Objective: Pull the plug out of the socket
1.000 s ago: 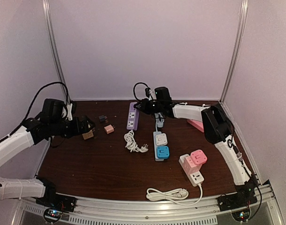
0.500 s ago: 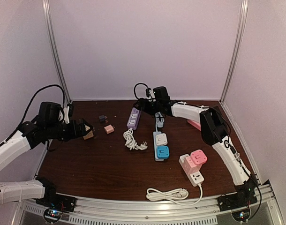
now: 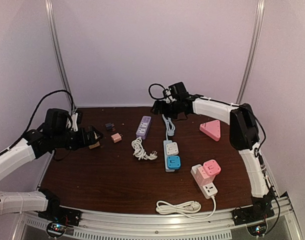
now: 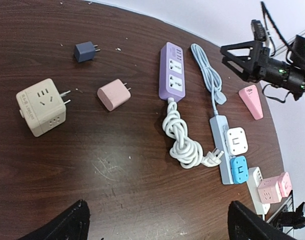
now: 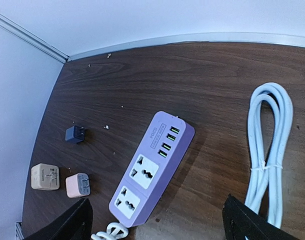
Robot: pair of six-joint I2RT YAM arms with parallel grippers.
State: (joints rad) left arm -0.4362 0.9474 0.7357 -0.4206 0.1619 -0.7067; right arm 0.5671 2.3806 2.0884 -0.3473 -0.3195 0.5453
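The left gripper (image 4: pixel 157 222) and the right gripper (image 5: pixel 156 220) are both spread wide, holding nothing. A white cube plug (image 4: pixel 236 140) and a blue cube plug (image 4: pixel 239 169) sit in the pale blue power strip (image 4: pixel 218 125) mid-table. Small print on the purple power strip (image 5: pixel 151 167) is unreadable.
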